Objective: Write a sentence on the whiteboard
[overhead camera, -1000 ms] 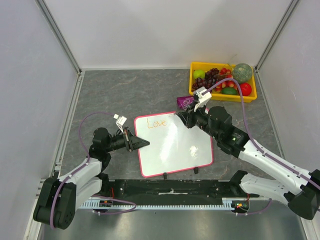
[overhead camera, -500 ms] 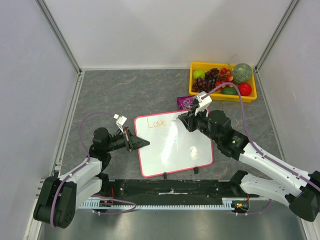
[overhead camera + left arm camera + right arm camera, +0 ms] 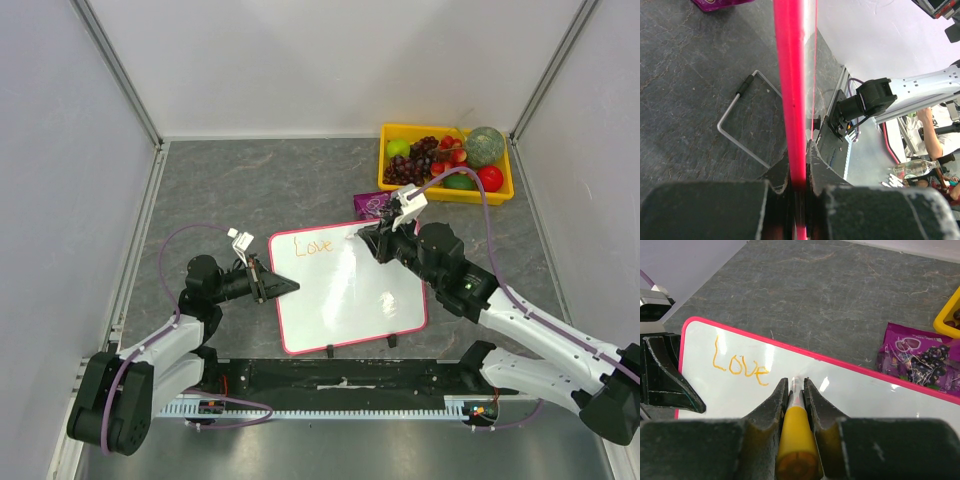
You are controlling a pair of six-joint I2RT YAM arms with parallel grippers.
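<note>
Grey stone-look table (image 3: 250, 180) runs between white walls on the left, far and right sides, with bare room beyond and to the left of the whiteboard (image 3: 350, 300). At the far right corner sits a yellow bin (image 3: 447, 196) of fruit. A purple snack packet (image 3: 368, 204) lies just beyond the board's far right corner, close by my right hand (image 3: 364, 236).

The board sits in the middle of the table, near my bases. Its long axis runs left to right, slightly turned, and its two small black feet are at the near edge, just short of the black rail there. The sentence (image 3: 313, 245) reads just "Love", in orange, in the far left corner, and follows the long axis.

My left hand (image 3: 293, 286) is pressed together on the board's left edge. From that wrist the pink frame (image 3: 790, 75) runs straight away between my fingers (image 3: 822, 172), and a bent wire leg (image 3: 740, 125) shows on the table beside it.

My right hand is pinching an orange marker (image 3: 796, 435) above the board's far edge, just right of the word. The marker points down and away toward the white surface (image 3: 865, 400). Its tip is tucked between my fingers (image 3: 771, 407), and I cannot tell whether it touches. From above, my right arm covers the board's far right corner.
</note>
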